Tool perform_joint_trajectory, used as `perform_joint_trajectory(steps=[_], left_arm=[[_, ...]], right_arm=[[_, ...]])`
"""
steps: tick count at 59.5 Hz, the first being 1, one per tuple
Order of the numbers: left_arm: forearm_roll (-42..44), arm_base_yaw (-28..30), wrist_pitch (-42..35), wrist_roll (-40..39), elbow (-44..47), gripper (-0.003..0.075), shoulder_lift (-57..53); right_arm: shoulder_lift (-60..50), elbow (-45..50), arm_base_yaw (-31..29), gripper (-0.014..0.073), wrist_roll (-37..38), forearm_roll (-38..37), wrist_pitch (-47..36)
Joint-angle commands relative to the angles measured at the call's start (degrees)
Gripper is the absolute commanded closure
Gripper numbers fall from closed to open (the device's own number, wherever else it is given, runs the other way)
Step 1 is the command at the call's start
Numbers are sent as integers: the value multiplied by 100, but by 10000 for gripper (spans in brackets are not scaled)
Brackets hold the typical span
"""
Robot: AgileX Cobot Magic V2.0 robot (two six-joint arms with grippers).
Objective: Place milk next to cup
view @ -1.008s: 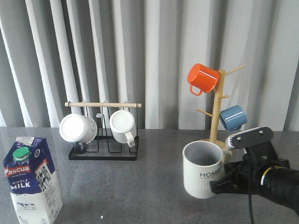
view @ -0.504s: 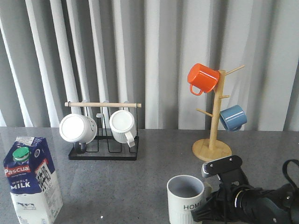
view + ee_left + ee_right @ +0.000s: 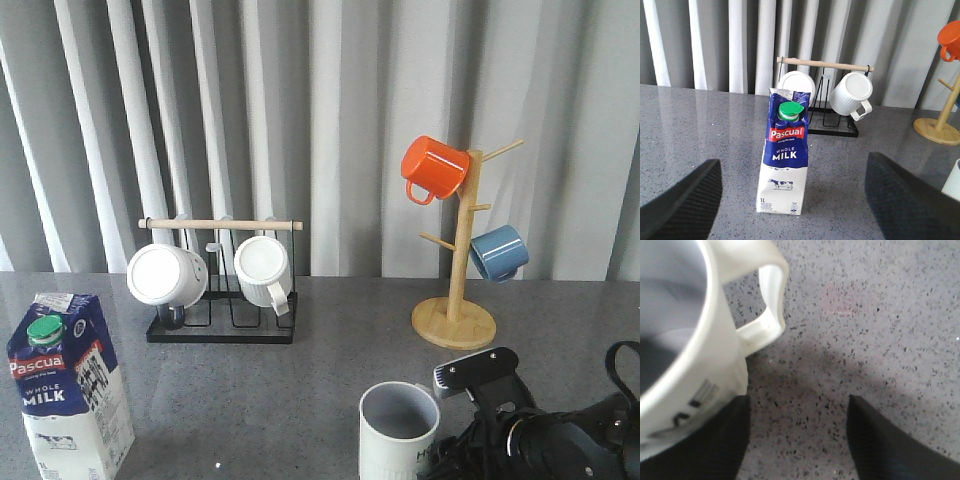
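The milk (image 3: 68, 390) stands upright at the table's front left, a dark-blue and white carton with a green cap. It also shows in the left wrist view, where the milk (image 3: 785, 165) is ahead of my open left gripper (image 3: 793, 172) and clear of both fingers. The ribbed off-white cup (image 3: 398, 432) sits on the table at front centre-right. In the right wrist view the cup (image 3: 685, 355) is beside one finger, its handle free. My right gripper (image 3: 797, 440) is open with only bare table between its fingers.
A black wire rack (image 3: 222, 330) with a wooden bar holds two white mugs at the back left. A wooden mug tree (image 3: 455, 320) at the back right carries an orange mug (image 3: 433, 168) and a blue mug (image 3: 498, 252). Grey curtains hang behind.
My right arm brought the cup down from mid-air to the table front and leftward. The cup now rests there with the fingers apart beside it. The milk has not moved.
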Motion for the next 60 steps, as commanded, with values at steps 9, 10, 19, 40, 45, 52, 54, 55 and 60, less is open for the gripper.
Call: perform_joint_trajectory(steps=[9, 10, 19, 40, 45, 52, 54, 55, 60], left_arm=[[-84, -6, -202, -11, -178, 148, 68], [-84, -6, -187, -11, -178, 148, 68], [-84, -6, -136, -11, -178, 148, 68], [-84, -6, -142, -11, -178, 148, 68], [-84, -6, -157, -11, -178, 148, 68], [-84, -6, -187, -11, -178, 148, 68], [-84, -6, -187, -11, -178, 148, 68], [-84, -6, -187, -11, -178, 148, 68], [-84, -6, -147, -18, -178, 148, 68]], right_arm=[[-805, -174, 4, 109, -46, -62, -164], [-880, -174, -1, 109, -46, -106, -114], [-1522, -174, -1, 109, -46, -318, 503], [-4104, -83, -1, 284, -1, -264, 1753], [-4785, 230, -1, 405, -7, -269, 1923], [-5855, 1003, -1, 606, -27, -269, 1930], [-6122, 1230, -1, 610, -19, -269, 1930], [-6270, 1364, -1, 608, -5, -269, 1936], [-6784, 1859, -1, 604, -5, -264, 1971]])
